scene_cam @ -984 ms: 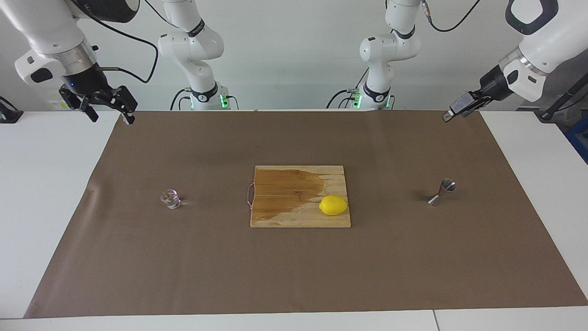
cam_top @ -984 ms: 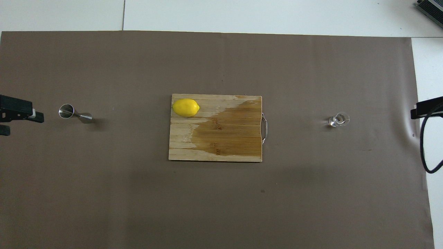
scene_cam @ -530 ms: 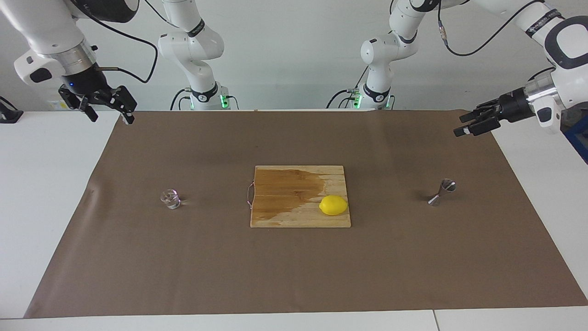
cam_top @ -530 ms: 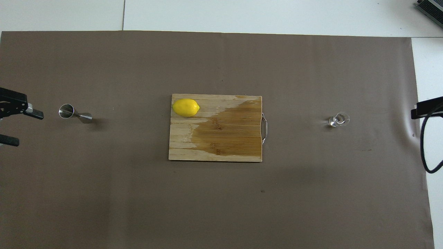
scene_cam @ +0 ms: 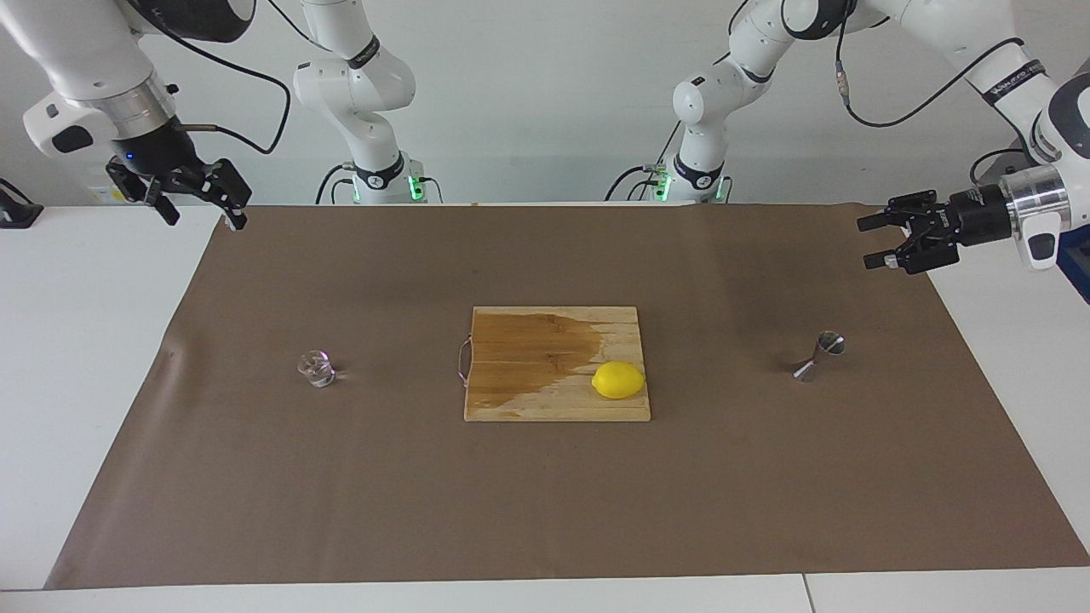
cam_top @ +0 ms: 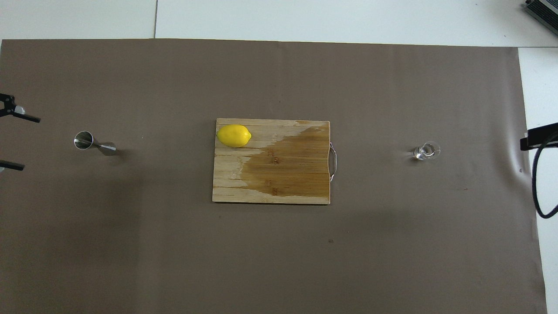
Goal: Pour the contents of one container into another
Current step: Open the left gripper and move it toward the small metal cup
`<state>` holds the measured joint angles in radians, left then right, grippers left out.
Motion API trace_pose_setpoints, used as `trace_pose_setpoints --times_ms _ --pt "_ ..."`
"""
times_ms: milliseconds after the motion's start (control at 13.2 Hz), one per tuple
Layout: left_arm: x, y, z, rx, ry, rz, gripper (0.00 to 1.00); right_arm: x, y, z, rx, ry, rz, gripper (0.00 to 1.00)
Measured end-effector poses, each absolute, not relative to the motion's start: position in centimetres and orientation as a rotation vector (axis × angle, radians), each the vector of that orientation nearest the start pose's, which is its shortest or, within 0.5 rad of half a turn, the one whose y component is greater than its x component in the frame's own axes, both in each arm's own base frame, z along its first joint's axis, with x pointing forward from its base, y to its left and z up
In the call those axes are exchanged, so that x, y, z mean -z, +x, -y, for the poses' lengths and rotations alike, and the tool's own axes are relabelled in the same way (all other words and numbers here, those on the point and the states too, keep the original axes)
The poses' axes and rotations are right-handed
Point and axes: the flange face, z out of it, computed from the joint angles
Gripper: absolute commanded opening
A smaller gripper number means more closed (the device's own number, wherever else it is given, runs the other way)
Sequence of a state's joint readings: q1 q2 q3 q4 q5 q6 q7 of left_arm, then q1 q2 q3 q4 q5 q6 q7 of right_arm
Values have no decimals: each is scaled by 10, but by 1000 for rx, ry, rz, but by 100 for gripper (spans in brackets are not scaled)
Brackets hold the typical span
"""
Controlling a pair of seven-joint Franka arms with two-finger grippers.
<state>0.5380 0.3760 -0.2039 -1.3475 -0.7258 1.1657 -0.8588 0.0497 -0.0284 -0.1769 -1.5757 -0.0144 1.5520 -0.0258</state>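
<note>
In the overhead view I saw only two black fingertips of the left hand (cam_top: 11, 140) at the frame edge, the rest cut off; the facing view showed that hand (scene_cam: 877, 242) whole, raised over the brown paper (scene_cam: 545, 494) at the left arm's end of the counter (scene_cam: 77, 340), fingers spread wide and holding nothing. The right hand (scene_cam: 204, 209) appeared complete only in the facing view, up over the paper's corner near its own base, fingers apart and empty; overhead, a black block and cable alone showed. The glass cup (scene_cam: 317, 368) stood toward the right arm's end, its contents hard to make out. The jigger (scene_cam: 817, 356) stood toward the left arm's end. Between them lay the cutting board (scene_cam: 528, 400), partly darkened, carrying the lemon (scene_cam: 618, 380).
</note>
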Motion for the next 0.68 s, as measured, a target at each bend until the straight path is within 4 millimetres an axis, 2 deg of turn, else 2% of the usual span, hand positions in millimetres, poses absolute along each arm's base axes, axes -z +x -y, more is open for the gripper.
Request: trace_pose_setpoints --times_ms 454,681 --pt "-460 628 -149 1076 1859 -1191 100 -636 539 73 5 -3147 -163 100" --pt "-432 634 -162 1133 1776 -1212 100 -636 539 72 6 -3147 -161 100"
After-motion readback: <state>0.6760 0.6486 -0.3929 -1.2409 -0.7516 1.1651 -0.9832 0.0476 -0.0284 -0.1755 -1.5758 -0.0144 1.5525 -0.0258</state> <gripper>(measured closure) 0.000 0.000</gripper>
